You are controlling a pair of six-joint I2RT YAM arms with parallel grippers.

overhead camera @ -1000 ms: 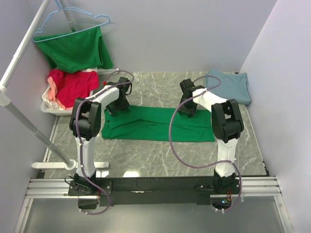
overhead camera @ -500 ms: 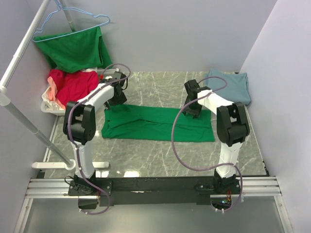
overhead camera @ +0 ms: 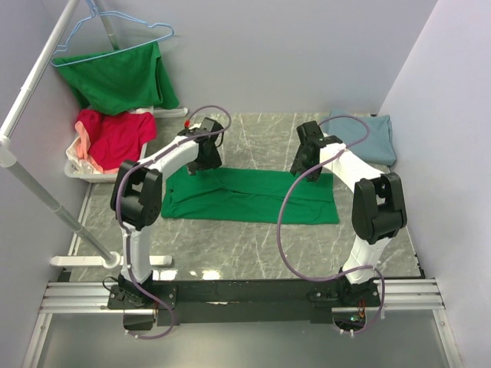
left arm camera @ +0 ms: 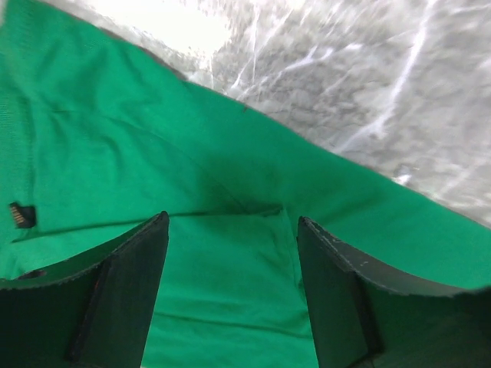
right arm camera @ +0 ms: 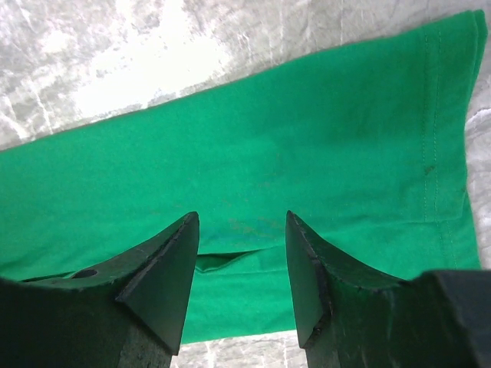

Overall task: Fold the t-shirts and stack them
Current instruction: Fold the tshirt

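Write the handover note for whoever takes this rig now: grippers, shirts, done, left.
Left gripper: open, empty, above the green tee near its far left edge.
Right gripper: open, empty, above its far right edge.
Green tee: a long folded strip on the table.
Blue-grey tee: folded, far right corner.
Red tee: crumpled in the basket; hanging tee above it.
Done: blue-grey folded; green folded lengthwise.
Left: fold green across, stack it, then the rest.
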